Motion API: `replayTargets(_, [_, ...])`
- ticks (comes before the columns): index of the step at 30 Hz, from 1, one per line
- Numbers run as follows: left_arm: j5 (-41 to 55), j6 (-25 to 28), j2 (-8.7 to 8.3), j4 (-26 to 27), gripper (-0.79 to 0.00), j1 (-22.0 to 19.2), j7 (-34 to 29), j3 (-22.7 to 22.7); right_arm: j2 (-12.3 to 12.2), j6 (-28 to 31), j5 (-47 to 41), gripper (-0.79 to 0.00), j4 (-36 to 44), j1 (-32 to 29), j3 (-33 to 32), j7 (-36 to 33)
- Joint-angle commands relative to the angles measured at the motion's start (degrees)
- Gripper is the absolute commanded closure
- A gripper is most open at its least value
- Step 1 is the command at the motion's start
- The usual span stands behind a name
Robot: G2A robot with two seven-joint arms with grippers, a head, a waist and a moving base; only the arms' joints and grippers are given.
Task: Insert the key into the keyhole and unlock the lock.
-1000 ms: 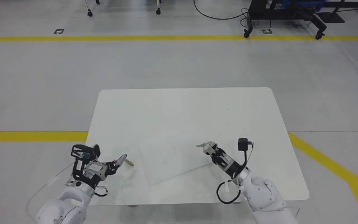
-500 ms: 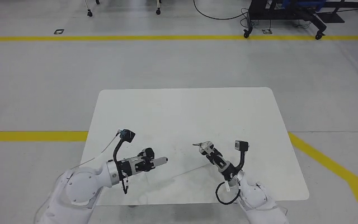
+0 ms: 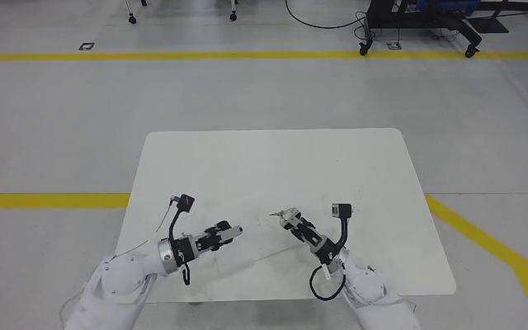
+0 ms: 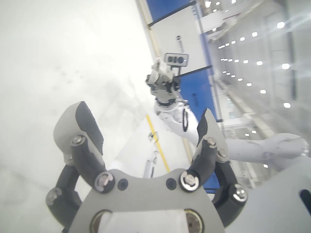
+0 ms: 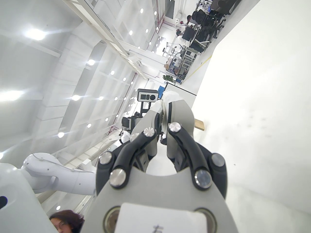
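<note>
My right gripper (image 3: pixel 285 218) hovers over the front middle of the white table (image 3: pixel 272 161), shut on a small metallic piece, apparently the key (image 3: pixel 275 214), which juts from its tips. In the right wrist view the fingers (image 5: pixel 179 112) are pressed together and a tan block lies on the table beyond them. My left gripper (image 3: pixel 233 233) is a short way to the left, pointing at the right one. Its pads (image 4: pixel 85 120) stand wide apart with nothing between them. The left wrist view looks across at the right gripper (image 4: pixel 159 71).
The table's front edge (image 3: pixel 247 299) lies close behind both grippers. A faint seam (image 3: pixel 247 266) crosses the tabletop between them. Yellow floor lines (image 3: pixel 58 200) run past the table on both sides.
My left arm swung from the front left corner toward the middle, and the small brass thing seen beside it earlier is gone from the top view. My right gripper shifted left and slightly farther from the front edge.
</note>
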State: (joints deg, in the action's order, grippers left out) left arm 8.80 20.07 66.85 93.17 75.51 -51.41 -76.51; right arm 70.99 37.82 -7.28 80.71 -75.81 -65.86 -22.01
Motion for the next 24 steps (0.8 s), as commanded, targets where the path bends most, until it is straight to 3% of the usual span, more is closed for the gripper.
replayTargets(1, [3.79, 1.40, 0.19, -2.99, -0.785, -1.68, -0.79, 1.05, 0.21, -0.73, -0.37, 0.000, 0.49, 0.07, 1.00, -0.17])
replayTargets(3, [5.61, 1.81, 0.37, -5.22, -0.785, -3.37, -1.73, 2.09, 0.40, -1.40, -0.54, 0.000, 0.66, 0.11, 1.98, -0.63])
replayTargets(6, [5.51, 1.87, 0.56, -7.57, -0.619, -5.27, -1.98, 3.60, 0.60, -2.32, -0.25, 0.000, 0.36, 0.39, 2.89, -0.93])
replayTargets(9, [5.32, 1.07, 0.82, -9.05, -0.548, -6.60, -0.88, 5.01, 0.74, -2.90, -0.38, 0.000, 0.20, 0.59, 3.36, -1.11])
replayTargets(11, [5.15, 1.39, 0.95, -9.56, -0.548, -7.17, -0.49, 5.82, 0.79, -3.10, -0.39, 0.000, 0.23, 0.66, 3.50, -1.31])
replayTargets(15, [5.76, 1.87, 1.20, -10.51, -0.376, -7.73, 0.65, 7.06, 0.97, -3.85, -0.81, 0.000, 0.04, 0.95, 4.33, -2.28])
replayTargets(24, [2.15, 1.10, 1.30, -10.39, -0.354, -8.70, 2.68, 8.80, 1.57, -3.28, -1.11, 0.000, -1.86, 2.26, 6.04, -2.75])
